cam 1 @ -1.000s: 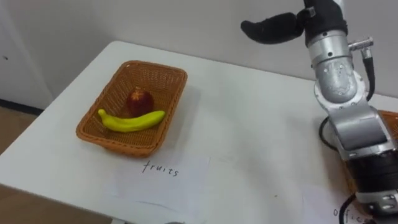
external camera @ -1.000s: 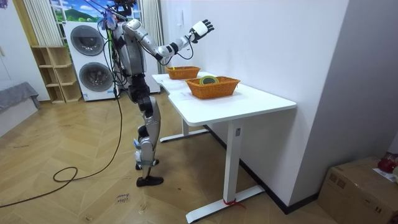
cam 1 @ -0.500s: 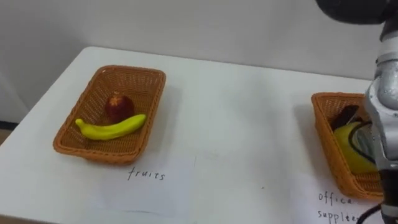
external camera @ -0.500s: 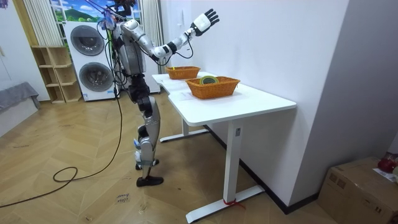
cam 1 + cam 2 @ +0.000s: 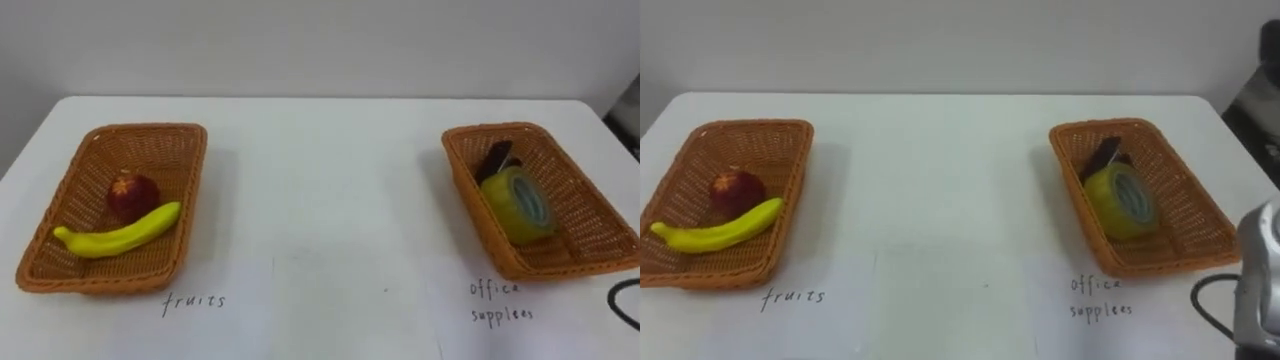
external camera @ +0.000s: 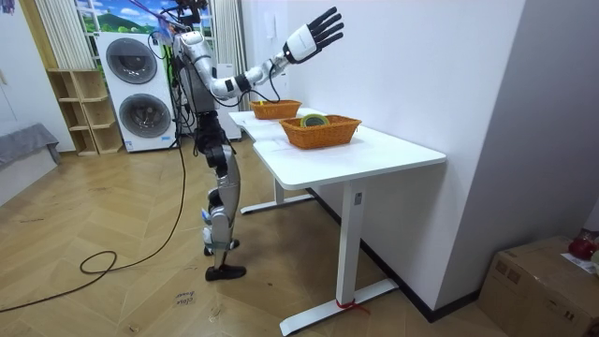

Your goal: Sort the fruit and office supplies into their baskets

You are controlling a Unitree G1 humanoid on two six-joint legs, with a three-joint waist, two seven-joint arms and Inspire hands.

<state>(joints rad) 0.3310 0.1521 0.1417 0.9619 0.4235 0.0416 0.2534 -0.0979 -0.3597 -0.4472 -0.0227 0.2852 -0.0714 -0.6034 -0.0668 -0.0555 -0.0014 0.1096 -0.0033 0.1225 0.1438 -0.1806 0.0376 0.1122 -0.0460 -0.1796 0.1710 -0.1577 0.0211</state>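
On the white table (image 5: 320,180) stand two wicker baskets. The fruit basket (image 5: 60,272) on the left holds a red apple (image 5: 132,193) and a yellow banana (image 5: 120,235). The office basket (image 5: 572,270) on the right holds a yellow tape roll (image 5: 518,205) and a dark object (image 5: 497,160) behind it. In the room view I stand at the table's long side, my right hand (image 6: 314,28) raised high above the baskets, open with fingers spread and holding nothing.
Paper labels lie in front of the baskets: "fruits" (image 5: 195,300) and "office supplies" (image 5: 500,302). The wall runs behind the table's far edge. A washing machine (image 6: 140,94) and shelf stand behind me.
My right arm has swung out to the right and left the left eye view. The camera has turned, so both baskets now show side by side. Nothing in the baskets has moved.
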